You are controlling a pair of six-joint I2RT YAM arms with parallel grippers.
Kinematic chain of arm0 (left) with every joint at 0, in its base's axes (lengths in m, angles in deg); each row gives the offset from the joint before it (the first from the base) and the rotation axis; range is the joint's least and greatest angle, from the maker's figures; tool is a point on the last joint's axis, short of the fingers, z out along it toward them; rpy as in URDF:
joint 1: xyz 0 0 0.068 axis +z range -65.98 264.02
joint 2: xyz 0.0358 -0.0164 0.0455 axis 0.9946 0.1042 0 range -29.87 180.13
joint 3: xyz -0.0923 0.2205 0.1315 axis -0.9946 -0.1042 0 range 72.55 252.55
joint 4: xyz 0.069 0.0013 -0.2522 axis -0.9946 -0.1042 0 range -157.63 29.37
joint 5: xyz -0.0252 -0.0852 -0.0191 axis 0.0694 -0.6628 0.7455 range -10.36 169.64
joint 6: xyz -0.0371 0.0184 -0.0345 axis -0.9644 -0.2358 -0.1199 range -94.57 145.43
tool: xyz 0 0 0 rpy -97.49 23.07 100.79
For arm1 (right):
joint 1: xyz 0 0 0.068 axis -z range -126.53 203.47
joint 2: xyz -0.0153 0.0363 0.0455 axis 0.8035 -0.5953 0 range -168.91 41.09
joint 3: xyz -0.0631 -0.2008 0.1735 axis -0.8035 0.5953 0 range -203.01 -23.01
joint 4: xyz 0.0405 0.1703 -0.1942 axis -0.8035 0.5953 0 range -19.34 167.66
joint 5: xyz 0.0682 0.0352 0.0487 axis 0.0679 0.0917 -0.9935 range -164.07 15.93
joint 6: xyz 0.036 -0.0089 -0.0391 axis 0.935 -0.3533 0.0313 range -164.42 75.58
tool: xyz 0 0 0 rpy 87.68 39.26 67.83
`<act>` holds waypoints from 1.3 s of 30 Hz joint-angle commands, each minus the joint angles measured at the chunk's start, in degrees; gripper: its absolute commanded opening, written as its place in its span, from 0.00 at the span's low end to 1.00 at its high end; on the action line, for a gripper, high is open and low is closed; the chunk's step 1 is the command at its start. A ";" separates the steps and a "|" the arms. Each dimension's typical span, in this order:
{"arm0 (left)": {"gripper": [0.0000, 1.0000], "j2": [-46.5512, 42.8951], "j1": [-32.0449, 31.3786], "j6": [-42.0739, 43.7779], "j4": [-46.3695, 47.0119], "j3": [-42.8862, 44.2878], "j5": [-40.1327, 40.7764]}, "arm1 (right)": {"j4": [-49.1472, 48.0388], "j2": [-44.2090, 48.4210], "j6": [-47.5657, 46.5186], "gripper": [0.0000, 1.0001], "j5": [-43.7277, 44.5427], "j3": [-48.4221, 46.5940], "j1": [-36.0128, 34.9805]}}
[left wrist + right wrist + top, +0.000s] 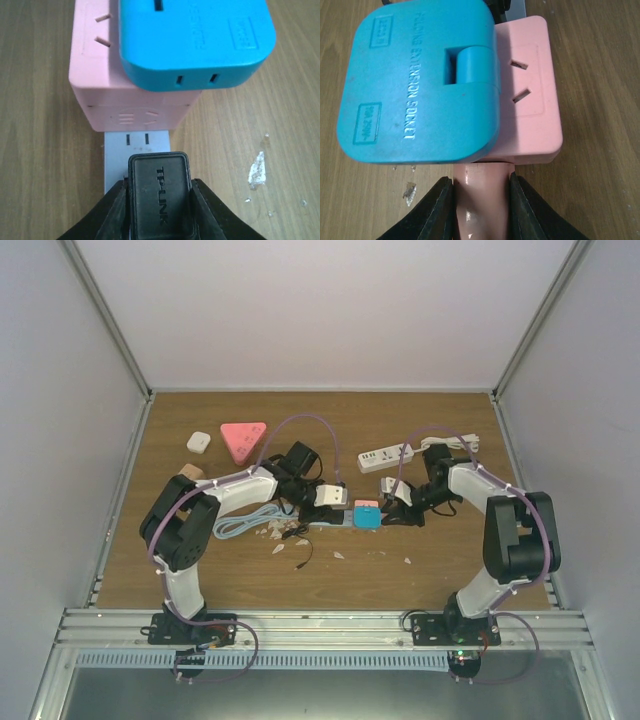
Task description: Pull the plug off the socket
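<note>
Squarely at mid-table, the left gripper [160, 186] is clamped on the black plug [160, 200]. One finger presses each flank of the plug, which stands on the white strip [137, 145]. Directly ahead of those fingers a short bare stretch of strip shows. Beyond it the pink socket block [95, 95] sits across the strip, with the blue folding socket [195, 40] stacked on top and overhanging the block's side.

Bare wooden table [40, 165] lies open to either side of this gripper, apart from a white fleck [257, 170] off to its right.

Facing it from the other end, the right gripper [481, 187] is closed around a glossy pink stem [482, 210] that runs out from under the block. The blue socket lies just beyond its fingertips, and open wood lies left and right.

Behind the left gripper lie a pink triangle [243, 440] and a small white box [198, 442]. Behind the right gripper, a second white power strip [385, 455] lies near the table's rear edge.
</note>
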 commanded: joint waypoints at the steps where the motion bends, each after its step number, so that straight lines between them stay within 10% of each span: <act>1: 0.22 1.67 -0.48 -0.57 2.21 -0.55 0.79 | -1.02 0.96 -0.01 0.22 1.18 0.48 0.33; 8: 0.09 4.15 0.31 -2.50 -1.76 2.03 -3.92 | -6.93 6.80 1.67 0.75 -1.34 2.98 0.37; 15: 0.08 5.48 2.15 -5.10 -2.64 3.16 -7.57 | -15.22 9.37 5.18 0.99 -2.81 8.77 -0.86; 27: 0.06 5.84 1.91 -5.01 -1.51 2.32 -7.23 | -27.62 5.30 13.47 0.97 -5.64 9.71 -4.86; 39: 0.06 4.60 1.55 -6.02 -0.93 2.85 -7.71 | -27.28 0.66 12.69 0.59 -5.79 8.86 -6.97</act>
